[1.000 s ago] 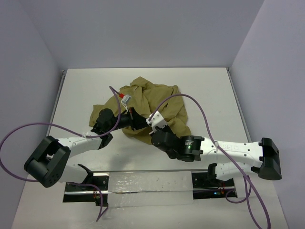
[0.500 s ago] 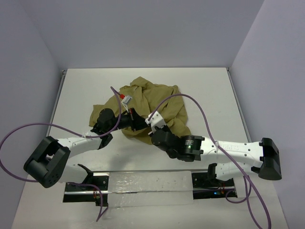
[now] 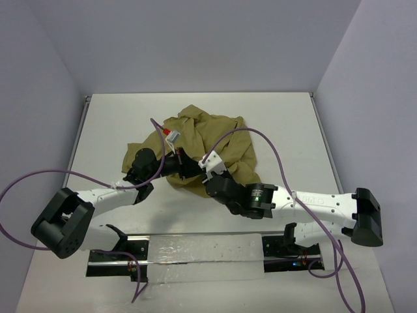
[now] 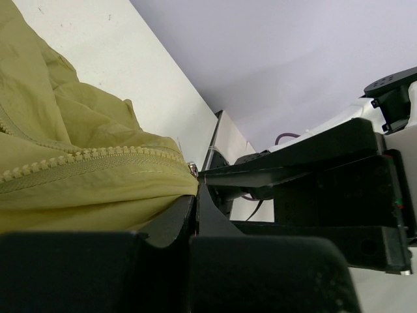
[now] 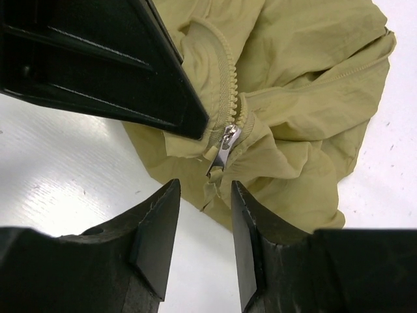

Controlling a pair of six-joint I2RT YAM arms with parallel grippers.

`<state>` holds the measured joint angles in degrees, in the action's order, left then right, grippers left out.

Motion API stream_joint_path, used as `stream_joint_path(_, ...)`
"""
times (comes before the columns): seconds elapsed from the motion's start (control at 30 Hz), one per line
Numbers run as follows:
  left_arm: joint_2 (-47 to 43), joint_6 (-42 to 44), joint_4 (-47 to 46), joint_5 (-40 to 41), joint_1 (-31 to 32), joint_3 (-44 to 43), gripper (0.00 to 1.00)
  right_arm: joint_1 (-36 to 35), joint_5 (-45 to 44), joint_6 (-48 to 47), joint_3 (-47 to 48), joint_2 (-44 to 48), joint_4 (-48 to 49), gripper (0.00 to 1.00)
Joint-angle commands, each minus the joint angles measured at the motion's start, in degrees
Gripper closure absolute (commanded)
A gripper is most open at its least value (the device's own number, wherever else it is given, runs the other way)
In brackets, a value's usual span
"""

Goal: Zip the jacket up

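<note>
**Left tool pinching jacket edge, right tool parted at the zipper pull**

Both arms are reaching forward from the near edge of the counter (image 3: 296, 124) and meeting at the near side of the jacket (image 3: 218, 134).

The left tool (image 4: 195, 201) is clamping with its jaws pressed flat together. In its wrist view the cloth edge is running down into the closed jaws, right beside the zipper teeth (image 4: 85, 158), so it is gripping the jacket there.

The right tool (image 5: 199, 228) is hovering well above the counter. Its fingers (image 5: 156, 225) are standing partly apart with a narrow gap and nothing between them. The zipper pull (image 5: 225, 145) is hanging just beyond the fingertips, roughly in line with the gap and not touching either finger. In that same view the left tool is showing as a black wedge, its tip touching the cloth just left of the pull.

The jacket is lying crumpled in a heap around the middle of the counter, with its bulk spreading away from the tools toward the far side. The teeth are running from the pull up into the folds.

A purple cable (image 3: 260, 138) from the right arm is arcing over the jacket's right part. Bare counter is showing beyond the heap, with pale walls (image 3: 195, 45) behind it.
</note>
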<state>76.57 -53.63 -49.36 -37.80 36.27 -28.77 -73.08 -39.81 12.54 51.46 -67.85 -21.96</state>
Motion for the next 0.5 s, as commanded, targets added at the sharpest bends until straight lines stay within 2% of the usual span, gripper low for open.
stream_joint_path(0.0,-2.7,1.5,0.0,0.4,-0.2,-1.8,1.00,0.3,-3.3,1.0,1.5,-0.4,2.4,0.60)
stream_joint_path(0.13,-3.2,1.7,0.4,0.4,-0.3,-1.9,1.00,0.5,-4.0,0.6,1.5,-0.6,3.7,0.69)
stream_joint_path(0.3,-2.9,1.7,0.2,0.3,-0.2,-1.6,1.00,0.7,-5.2,0.7,1.6,0.3,4.4,0.97)
stream_joint_path(0.37,-2.6,1.8,0.2,0.3,-0.2,-1.2,1.00,0.7,-5.0,0.4,1.5,1.3,4.3,1.00)
stream_joint_path(0.47,-2.4,1.3,-1.7,0.3,-0.2,-0.6,1.00,0.6,-3.8,0.3,1.0,3.8,4.3,1.00)
